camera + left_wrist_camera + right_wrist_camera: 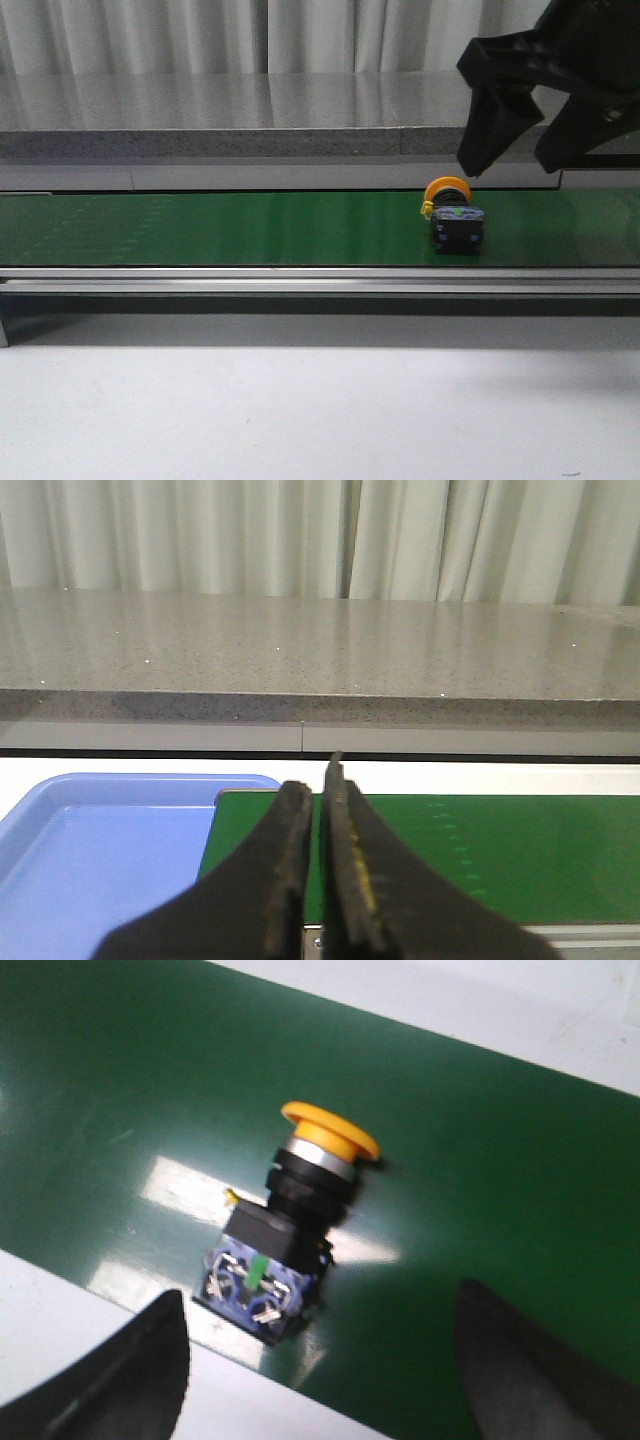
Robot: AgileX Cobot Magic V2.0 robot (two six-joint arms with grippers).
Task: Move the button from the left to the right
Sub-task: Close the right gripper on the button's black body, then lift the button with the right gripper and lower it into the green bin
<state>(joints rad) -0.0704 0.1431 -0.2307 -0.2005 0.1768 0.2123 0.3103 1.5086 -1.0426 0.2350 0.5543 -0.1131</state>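
Note:
The button [453, 214], with an orange-yellow cap on a black body, lies on its side on the green belt [250, 228], right of the middle. In the right wrist view the button [290, 1230] shows its blue terminal end toward the camera. My right gripper [515, 150] is open and empty, hovering above and slightly right of the button; its fingertips [150, 1360] stand wide apart on either side. My left gripper [318, 810] is shut and empty over the belt's left end.
A blue tray [90, 850] sits beside the left end of the belt. A grey stone-like counter [240, 115] runs behind the belt. A metal rail [300, 282] edges the belt's front, with a white table surface [300, 400] below.

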